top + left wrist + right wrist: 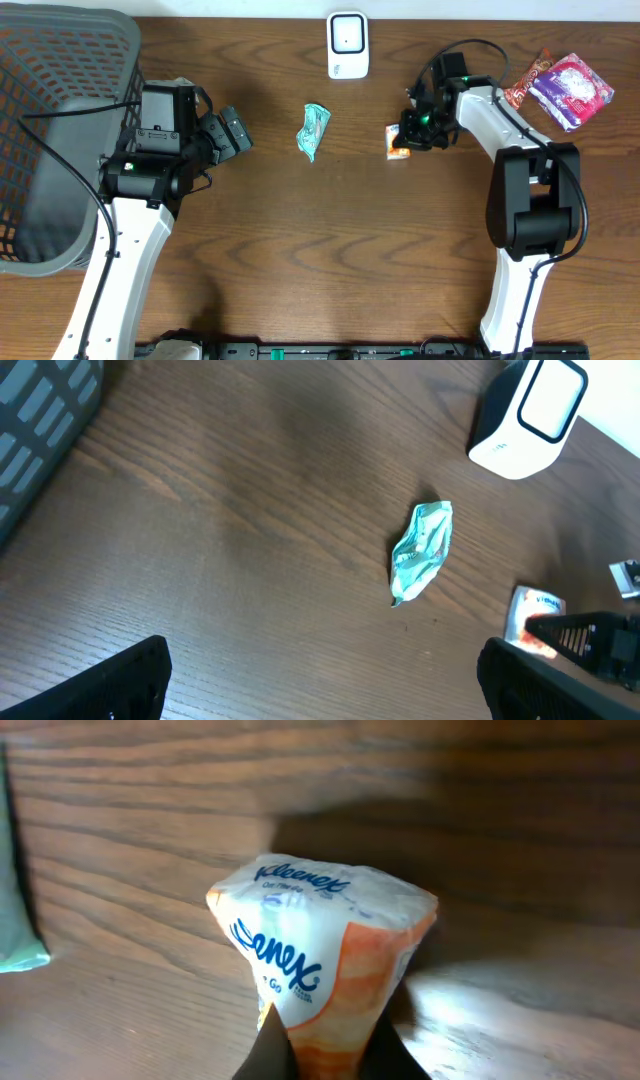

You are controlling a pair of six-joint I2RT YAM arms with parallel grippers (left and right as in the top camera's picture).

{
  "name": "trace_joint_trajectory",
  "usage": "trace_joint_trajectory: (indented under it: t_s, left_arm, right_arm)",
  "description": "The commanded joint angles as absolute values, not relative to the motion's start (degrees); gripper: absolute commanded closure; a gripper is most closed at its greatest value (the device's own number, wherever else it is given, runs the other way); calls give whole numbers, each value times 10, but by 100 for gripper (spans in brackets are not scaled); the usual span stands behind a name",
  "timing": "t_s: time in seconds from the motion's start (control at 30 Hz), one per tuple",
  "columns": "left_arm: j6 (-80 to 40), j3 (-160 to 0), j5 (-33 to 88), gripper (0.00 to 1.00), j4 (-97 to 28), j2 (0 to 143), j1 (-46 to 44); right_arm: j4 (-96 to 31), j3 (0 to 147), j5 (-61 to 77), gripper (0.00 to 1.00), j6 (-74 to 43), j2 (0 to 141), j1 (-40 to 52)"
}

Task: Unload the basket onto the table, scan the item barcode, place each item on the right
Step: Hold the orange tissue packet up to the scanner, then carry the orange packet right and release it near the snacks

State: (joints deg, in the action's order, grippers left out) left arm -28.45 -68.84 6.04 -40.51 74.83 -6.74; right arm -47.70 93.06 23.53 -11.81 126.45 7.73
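Left pincer (232, 133) is hanging wide open beside the basket (60, 70), so I'd leave it out of this and steer clear of the green wrapper (313, 130). The trick is lifting the tissue pack (320, 950) slowly, since it's only pinched at one squishy end, then turning whichever face has the barcode (can't see it) toward the scanner (347, 45). Right arm is bent at the elbow, right pincer (418, 125) clenched on the pack, low over the desk (300, 260) just right of centre.
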Motion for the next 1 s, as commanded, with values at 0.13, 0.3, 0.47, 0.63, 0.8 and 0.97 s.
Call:
trace_joint_trajectory:
  t_s: [0.13, 0.3, 0.47, 0.63, 0.8, 0.97]
  left_arm:
    - [-279, -688, 59, 2, -406, 746, -65]
    - [-279, -688, 59, 2, -406, 746, -65]
    - [-279, -688, 59, 2, -406, 746, -65]
    - [-279, -688, 59, 2, -406, 746, -65]
    - [-279, -688, 59, 2, -406, 746, -65]
    - [-279, -688, 59, 2, -406, 746, -65]
  right_arm:
    - [-341, 1066, 356, 99, -215, 1267, 90]
    - [-126, 1078, 293, 99, -344, 1273, 116]
    - [-20, 1078, 248, 99, -382, 1313, 148]
    - [-11, 1078, 235, 99, -380, 1327, 145]
    - [-144, 1119, 202, 99, -320, 1308, 66]
    - [-318, 1154, 135, 99, -301, 1305, -46]
